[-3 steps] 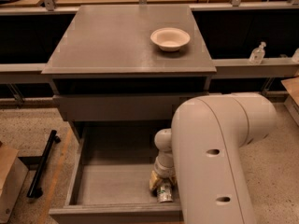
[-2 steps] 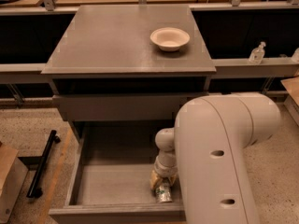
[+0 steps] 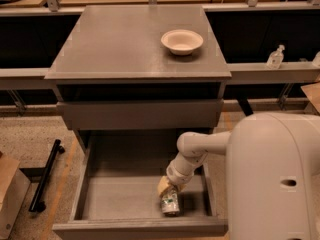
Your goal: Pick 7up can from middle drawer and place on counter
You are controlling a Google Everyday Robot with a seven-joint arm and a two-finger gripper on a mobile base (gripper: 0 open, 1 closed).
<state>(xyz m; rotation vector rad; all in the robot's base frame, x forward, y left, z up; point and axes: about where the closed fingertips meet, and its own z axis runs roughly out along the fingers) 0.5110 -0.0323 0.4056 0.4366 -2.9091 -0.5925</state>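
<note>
One can (image 3: 170,203) down in the open drawer (image 3: 115,199), and that's where all the action is. It sits on the drawer floor close to the front edge, toward the front right corner. It's silvery with green on it and looks tipped over with one end facing the drawer front, though I wouldn't swear to that. The hand (image 3: 167,187) is right at it, coming in from above at a slant, its tan tip touching or as good as touching the upper end of the can. Whether it's pinching the can or just resting against it, I can't tell from where I'm standing. The arm (image 3: 192,151) reaches in over the drawer's right side from the big white body (image 3: 275,179) at the bottom right.

The drawer stands well out from the cabinet (image 3: 67,91), smooth grey inside. Above it the shallower drawer (image 3: 140,115) shows its flat grey front. The surface (image 3: 125,44) on top carries a white bowl (image 3: 182,40), upright, near the right edge and well apart from the front edge.

Off to the left, a black bar (image 3: 46,176) lies on the speckled floor (image 3: 30,139) beside the cabinet, with a cardboard box (image 3: 9,196) just past it. A small clear bottle (image 3: 275,57) stands on the ledge (image 3: 270,71) to the right.
</note>
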